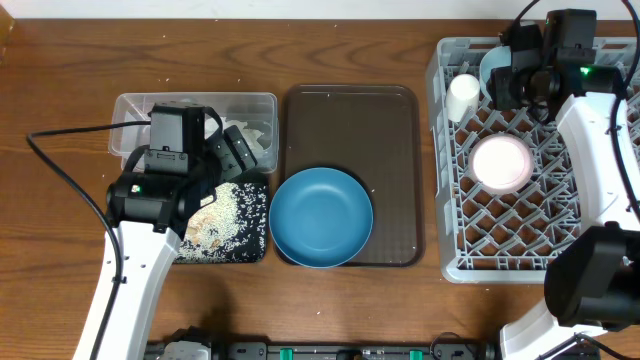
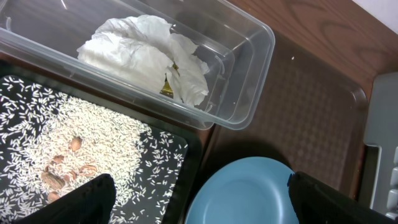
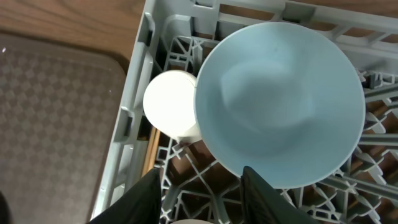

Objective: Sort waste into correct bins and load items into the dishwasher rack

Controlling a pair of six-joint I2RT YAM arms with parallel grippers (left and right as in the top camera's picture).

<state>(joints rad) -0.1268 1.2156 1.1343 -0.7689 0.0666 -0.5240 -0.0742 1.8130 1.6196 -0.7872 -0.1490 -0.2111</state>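
Observation:
Crumpled white tissue [image 2: 146, 53] and a yellow-green wrapper [image 2: 168, 87] lie in the clear tub [image 2: 249, 74]. Loose rice [image 2: 74, 143] covers the black tray [image 2: 180, 180]. My left gripper [image 2: 199, 199] hangs open above the tray's right edge and the large deep-blue bowl [image 1: 320, 217]. In the grey rack [image 1: 440, 200] are the white cup [image 3: 169, 102], the tilted light-blue bowl [image 3: 280, 99] and the pink-rimmed bowl [image 1: 501, 162]. My right gripper [image 3: 202, 199] is open just below the light-blue bowl, one finger at its rim, only rack grid between the fingers.
The deep-blue bowl sits on the front left of a dark brown serving tray [image 1: 370, 130], which lies between the bins and the rack. Stray rice grains dot the wooden table by the tub. The left arm's black cable [image 1: 60, 160] loops over the table's left side.

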